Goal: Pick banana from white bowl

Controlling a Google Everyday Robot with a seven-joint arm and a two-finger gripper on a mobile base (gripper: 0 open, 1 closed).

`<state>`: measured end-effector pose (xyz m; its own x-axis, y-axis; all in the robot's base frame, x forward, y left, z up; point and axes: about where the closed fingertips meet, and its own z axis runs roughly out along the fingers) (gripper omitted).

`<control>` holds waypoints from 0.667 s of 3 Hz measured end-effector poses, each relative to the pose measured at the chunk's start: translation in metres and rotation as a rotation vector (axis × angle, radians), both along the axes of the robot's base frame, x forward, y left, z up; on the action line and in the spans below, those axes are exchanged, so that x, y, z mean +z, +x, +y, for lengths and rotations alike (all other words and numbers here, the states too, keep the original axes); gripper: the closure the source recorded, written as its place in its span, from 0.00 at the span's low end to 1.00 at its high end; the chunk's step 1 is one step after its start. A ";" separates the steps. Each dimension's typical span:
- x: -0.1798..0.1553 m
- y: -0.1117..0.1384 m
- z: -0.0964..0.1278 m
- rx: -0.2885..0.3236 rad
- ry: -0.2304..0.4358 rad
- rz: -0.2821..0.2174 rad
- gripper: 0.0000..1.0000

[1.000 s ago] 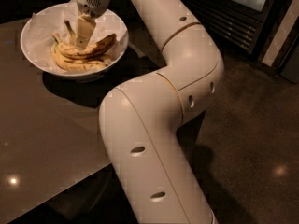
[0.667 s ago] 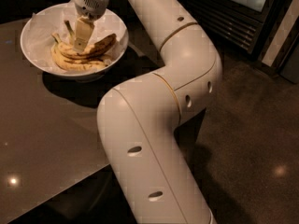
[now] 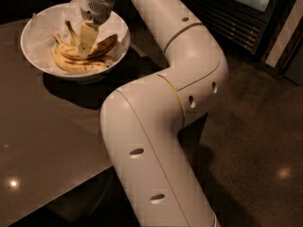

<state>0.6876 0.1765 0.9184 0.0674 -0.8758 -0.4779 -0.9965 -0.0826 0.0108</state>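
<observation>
The banana, the speckled one with the browned end, lies in the white bowl at the upper left of the frame, resting across the paler bananas on the bowl's right side. Just left of it, the gripper reaches down among the fruit. It is partly open, but I cannot tell whether it has hold of anything.

Over the last second almost nothing has changed. The gripper has sunk only a touch lower, and the banana has not shifted or risen. I judge that the lift has not begun and the grasp is still being settled.

I count one bowl, lined with crumpled paper, and one gripper on one arm. There is one brown-ended banana and at least two paler ones, though their overlap hides the exact number. The bowl stands on one dark table.
</observation>
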 end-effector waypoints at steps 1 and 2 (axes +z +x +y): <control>-0.006 0.000 -0.009 -0.015 -0.003 0.023 0.39; -0.011 0.000 -0.017 -0.023 -0.007 0.039 0.39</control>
<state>0.6877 0.1598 0.9077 0.0281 -0.8801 -0.4739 -0.9970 -0.0590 0.0504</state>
